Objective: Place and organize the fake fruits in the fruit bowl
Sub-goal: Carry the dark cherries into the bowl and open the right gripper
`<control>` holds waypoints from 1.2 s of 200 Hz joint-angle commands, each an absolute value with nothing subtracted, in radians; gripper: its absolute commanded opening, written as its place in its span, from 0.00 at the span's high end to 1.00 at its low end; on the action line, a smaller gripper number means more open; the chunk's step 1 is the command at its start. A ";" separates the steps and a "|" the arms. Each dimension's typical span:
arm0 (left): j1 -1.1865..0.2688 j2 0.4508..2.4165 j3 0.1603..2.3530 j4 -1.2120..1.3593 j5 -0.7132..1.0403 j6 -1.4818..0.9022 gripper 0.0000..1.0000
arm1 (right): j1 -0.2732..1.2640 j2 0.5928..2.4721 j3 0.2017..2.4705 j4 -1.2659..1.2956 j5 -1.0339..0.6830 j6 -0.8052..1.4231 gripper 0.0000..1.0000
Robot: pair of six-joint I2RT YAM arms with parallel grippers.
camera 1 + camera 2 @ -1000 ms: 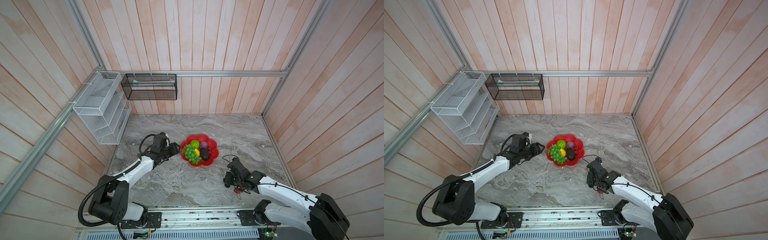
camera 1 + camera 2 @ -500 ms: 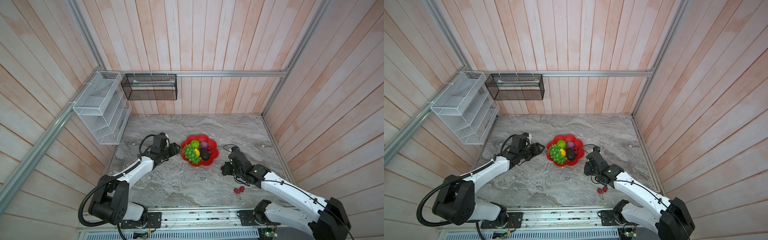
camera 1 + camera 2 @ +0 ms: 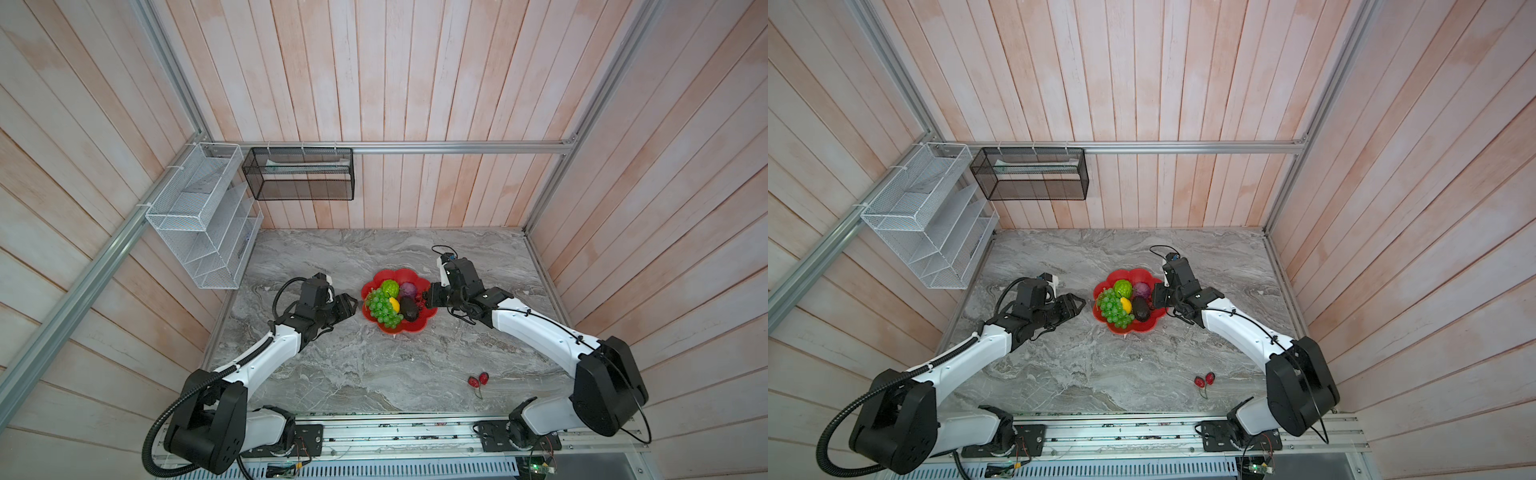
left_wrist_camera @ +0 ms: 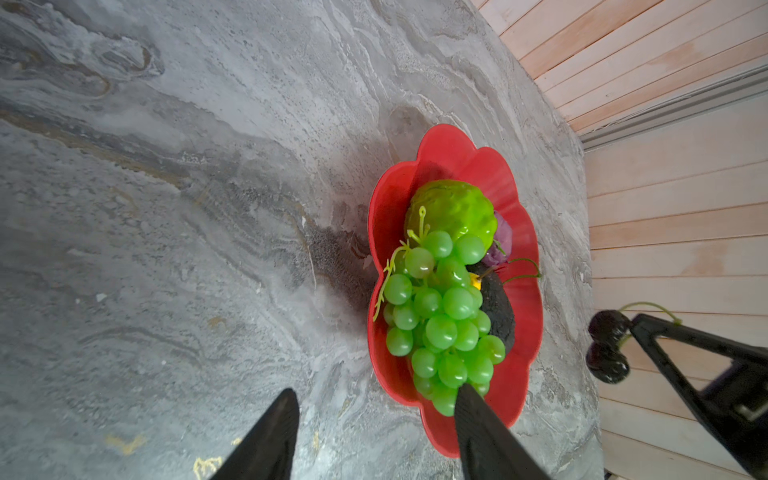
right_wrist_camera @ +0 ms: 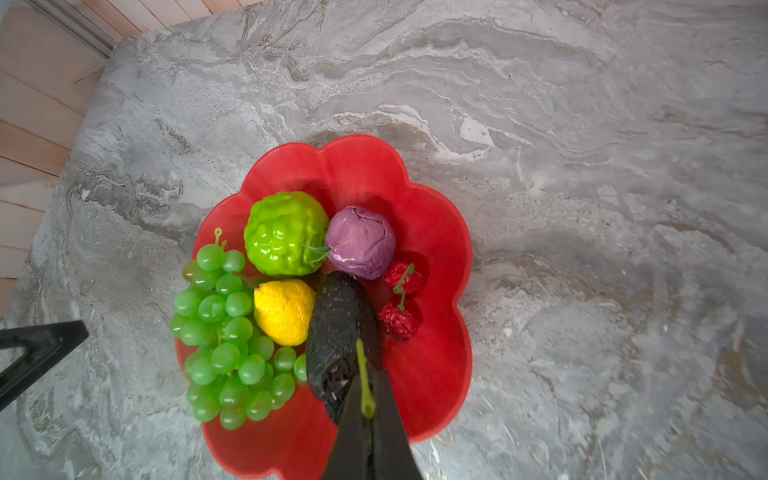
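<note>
While the right gripper (image 5: 368,386) keeps its jaws pressed together on a thin green stem (image 5: 364,374), we see two black berries (image 4: 606,365) dangling beneath it at the rim of the red scalloped fruit bowl (image 5: 436,249), near the avocado (image 5: 340,324). Grapes (image 5: 224,332), lemon (image 5: 284,311), bumpy green ball (image 5: 286,232), purple ball (image 5: 360,243) and wrinkled red berries (image 5: 399,320) lie inside. The left gripper (image 4: 376,390) stands apart and empty beside the opposite rim. Another red pair (image 3: 478,379) lies on the marble tabletop (image 3: 353,374), well apart. We judge the slim stem could slip, dropping the berries outside the rim.
</note>
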State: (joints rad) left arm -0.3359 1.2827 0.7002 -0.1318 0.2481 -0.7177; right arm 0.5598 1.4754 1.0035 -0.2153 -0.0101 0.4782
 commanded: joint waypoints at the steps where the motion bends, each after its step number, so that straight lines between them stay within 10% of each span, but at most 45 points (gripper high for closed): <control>1: -0.330 1.252 0.687 -0.141 0.219 -0.727 0.37 | 0.538 1.517 1.030 -0.140 -0.066 0.466 1.00; 177: -0.326 1.294 0.742 -0.160 0.228 -0.706 0.38 | 0.507 1.749 1.082 -0.046 -0.122 0.401 1.00; 240: -0.325 1.305 0.745 -0.157 0.232 -0.704 0.38 | 0.508 1.717 1.107 -0.076 -0.104 0.386 0.74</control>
